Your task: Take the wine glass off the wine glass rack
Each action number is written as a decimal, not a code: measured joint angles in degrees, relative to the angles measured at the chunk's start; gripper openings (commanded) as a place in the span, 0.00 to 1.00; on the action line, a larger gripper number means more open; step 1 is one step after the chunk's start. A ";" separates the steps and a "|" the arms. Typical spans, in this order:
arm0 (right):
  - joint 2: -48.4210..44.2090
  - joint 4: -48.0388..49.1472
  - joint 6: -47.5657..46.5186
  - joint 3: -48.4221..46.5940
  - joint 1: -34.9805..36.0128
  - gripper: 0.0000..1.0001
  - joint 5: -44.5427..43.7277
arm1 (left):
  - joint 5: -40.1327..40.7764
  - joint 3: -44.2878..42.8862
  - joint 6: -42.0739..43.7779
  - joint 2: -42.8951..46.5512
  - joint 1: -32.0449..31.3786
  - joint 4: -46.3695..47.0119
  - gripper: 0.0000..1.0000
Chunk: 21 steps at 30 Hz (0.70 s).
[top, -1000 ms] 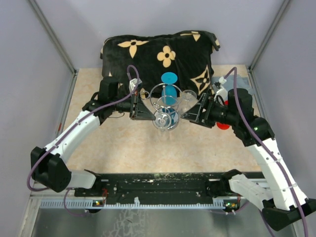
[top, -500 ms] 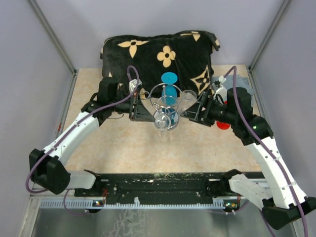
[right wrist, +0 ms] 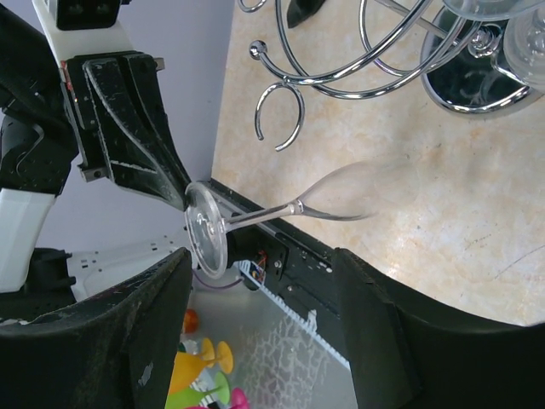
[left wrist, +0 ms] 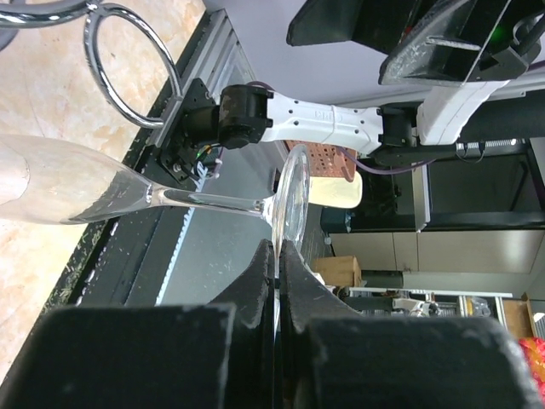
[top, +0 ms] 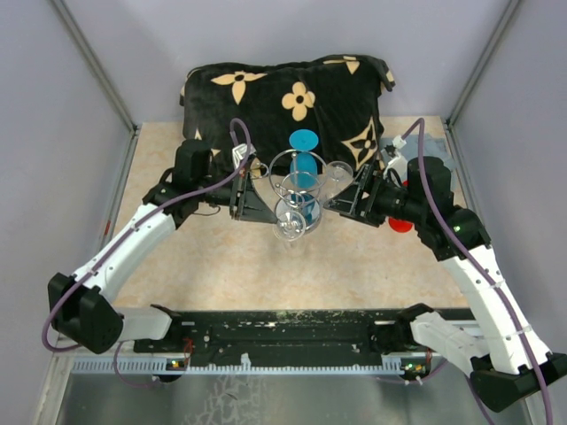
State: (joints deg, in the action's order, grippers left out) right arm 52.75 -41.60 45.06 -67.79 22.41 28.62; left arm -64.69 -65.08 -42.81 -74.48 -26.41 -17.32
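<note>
The silver wire wine glass rack (top: 301, 181) stands mid-table, with a blue glass (top: 304, 150) and a clear glass (top: 338, 171) on it. My left gripper (top: 259, 202) is shut on the rim of the foot of a clear wine glass (top: 291, 225). In the left wrist view the fingers (left wrist: 278, 256) pinch the foot, and the glass (left wrist: 60, 192) lies sideways beside a rack loop (left wrist: 128, 68). In the right wrist view the glass (right wrist: 281, 209) hangs just clear of the open loop (right wrist: 279, 119). My right gripper (top: 344, 202) is open and empty beside the rack (right wrist: 341, 60).
A black cushion (top: 266, 97) with tan flowers lies at the back, right behind the rack. A red object (top: 400, 223) sits under my right arm. The rack's round base (right wrist: 477, 81) is close to my right gripper. Grey walls close in both sides.
My left gripper has drawn the clear wine glass a little toward the near left, away from the rack. The right gripper shifted slightly and stays open.
</note>
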 measured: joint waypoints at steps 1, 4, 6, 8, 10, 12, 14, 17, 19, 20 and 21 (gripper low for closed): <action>0.00 0.00 0.00 -0.02 0.00 0.67 -0.11 | -0.24 0.00 0.15 0.07 -0.17 -0.11 0.00; 0.00 -0.13 0.00 0.00 0.00 0.67 -0.37 | -1.01 0.00 0.46 0.48 -0.59 -0.44 0.00; 0.00 -0.33 0.00 -0.02 0.00 0.67 -0.59 | -1.46 0.00 0.48 0.70 -0.87 -0.44 0.00; 0.00 -0.59 0.00 0.00 0.00 0.67 -0.94 | -2.03 0.00 0.48 0.76 -1.14 -0.39 0.00; 0.00 -0.96 0.00 -0.02 0.00 0.67 -1.29 | -2.51 0.00 0.44 0.76 -1.42 -0.28 0.00; 0.00 -1.31 0.00 0.00 0.00 0.67 -1.70 | -2.91 -0.02 0.44 0.76 -1.70 -0.07 0.00; 0.00 -1.31 0.02 -0.02 0.00 0.67 -1.99 | -3.10 -0.02 0.42 0.76 -1.99 0.28 0.00; 0.00 -1.29 0.00 0.00 0.00 0.67 -2.21 | -3.32 -0.02 0.44 0.76 -2.21 0.59 0.00; 0.00 -1.29 0.02 0.00 0.00 0.67 -2.21 | -3.37 -0.02 0.44 0.76 -2.21 0.61 0.00; 0.00 -1.29 0.02 -0.02 0.00 0.67 -2.19 | -3.37 -0.02 0.44 0.76 -2.21 0.61 0.00; 0.00 -1.27 0.02 0.00 0.00 0.67 -2.08 | -3.34 -0.02 0.44 0.76 -2.21 0.61 0.00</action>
State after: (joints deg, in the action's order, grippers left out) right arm 52.75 -42.87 45.08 -67.79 22.41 26.55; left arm -68.03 -65.10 -42.37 -73.71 -28.62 -16.71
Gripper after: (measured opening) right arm 0.671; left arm 0.011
